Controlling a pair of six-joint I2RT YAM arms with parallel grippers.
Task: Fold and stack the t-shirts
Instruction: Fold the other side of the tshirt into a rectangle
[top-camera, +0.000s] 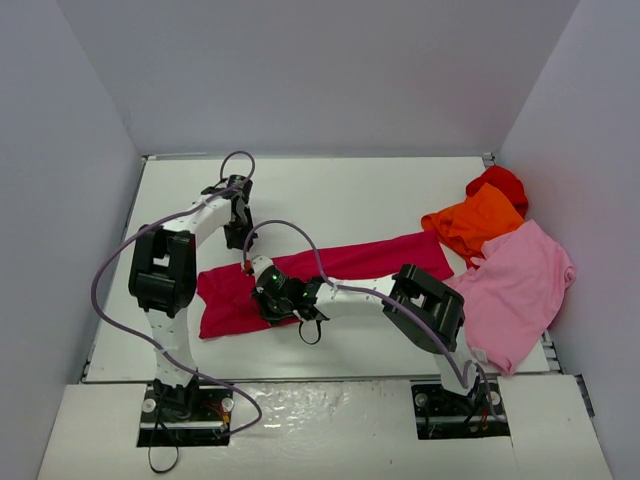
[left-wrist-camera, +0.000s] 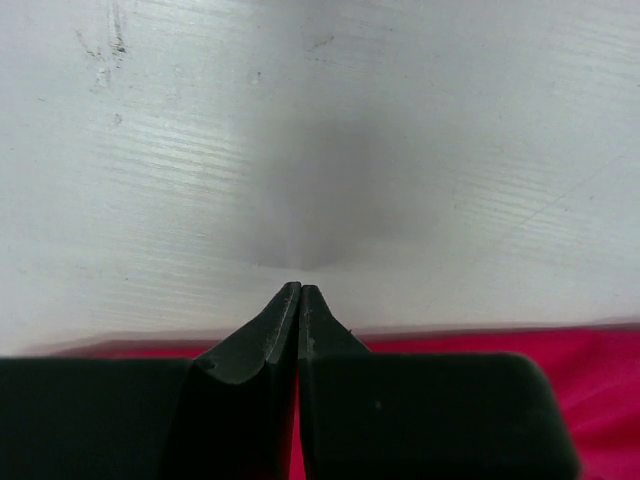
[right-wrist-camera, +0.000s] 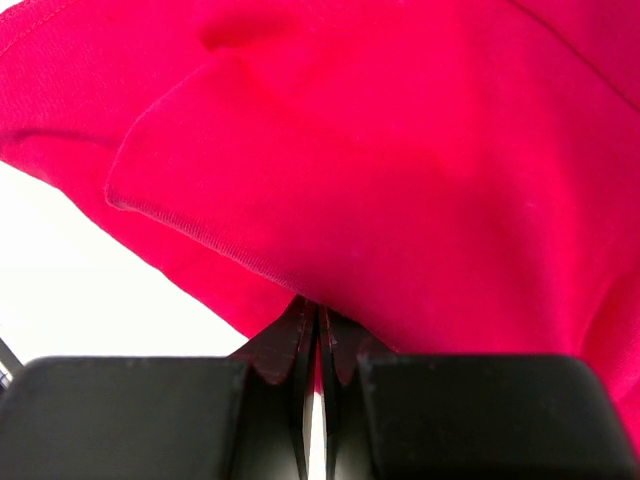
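1. Top view: the crimson t-shirt (top-camera: 350, 260) was laid out in a long strip across the middle of the white tabletop (top-camera: 350, 190). The left gripper (top-camera: 240, 240) sat at the shirt's far edge near its left end. The right gripper (top-camera: 262, 297) was down on the cloth a bit closer in, also toward the left end. The other three were bunched at the right side: the orange t-shirt (top-camera: 470, 222), the bright red t-shirt (top-camera: 500, 183) peeking out behind it, and the light pink t-shirt (top-camera: 515, 285) spread out in front, touching the orange one.

2. Left wrist view: the left gripper (left-wrist-camera: 300, 292) had its jaws pressed together, tips over bare tabletop (left-wrist-camera: 300, 150). The crimson t-shirt (left-wrist-camera: 600, 370) showed only as a band along the bottom, beside the fingers. I couldn't see any cloth at the tips.

3. Right wrist view: the right gripper (right-wrist-camera: 318, 308) was closed too, with its tips right against the hem of the crimson t-shirt (right-wrist-camera: 400, 150). The shirt filled most of the view, with a folded flap on the left. Honestly couldn't tell if any cloth was pinched. A bit of tabletop (right-wrist-camera: 80, 290) showed at lower left.
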